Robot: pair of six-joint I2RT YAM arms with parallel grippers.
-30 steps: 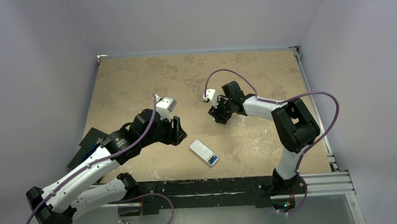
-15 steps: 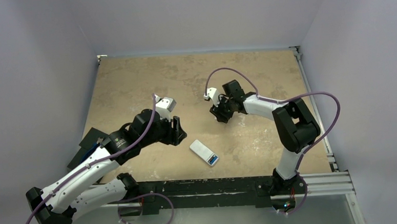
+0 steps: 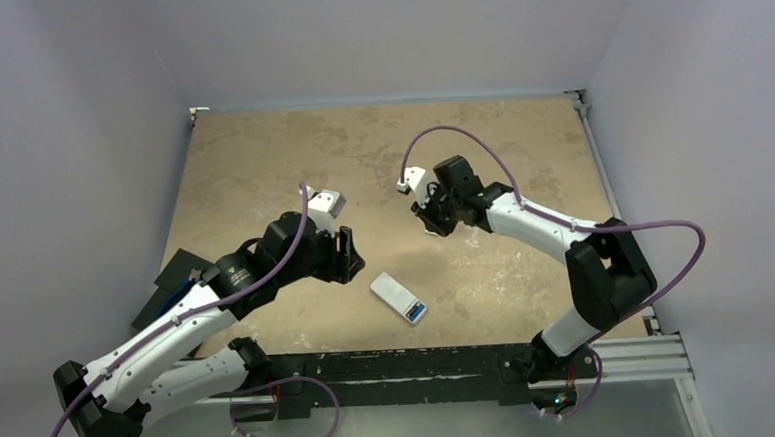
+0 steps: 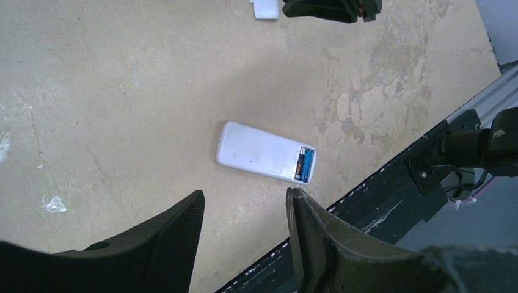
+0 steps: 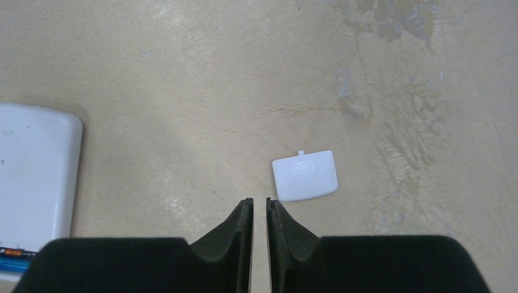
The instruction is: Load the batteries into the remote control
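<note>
Wrist cameras are catching what the overhead view is missing: a white battery cover (image 5: 305, 176) is lying just beside the right gripper (image 5: 256, 202), and a blue battery (image 4: 303, 166) is sitting in the open end of the remote control (image 4: 267, 160). The remote is lying back-up on the mottled tan table (image 3: 260, 155) near its front edge, with pale walls (image 3: 384, 38) around. The left gripper (image 4: 244, 198) is hovering half open and empty; the right's fingers are nearly touching, pinching nothing.

Tally of what is in view
One remote control (image 4: 267, 152); two batteries in its open end, one blue battery (image 4: 310, 165) and one dark battery (image 4: 300, 163); one small white cover piece (image 5: 305, 175); one dark flat object (image 3: 173, 267), mostly hidden; two grippers, namely the left gripper (image 4: 244, 198) and the right gripper (image 5: 259, 204).
</note>
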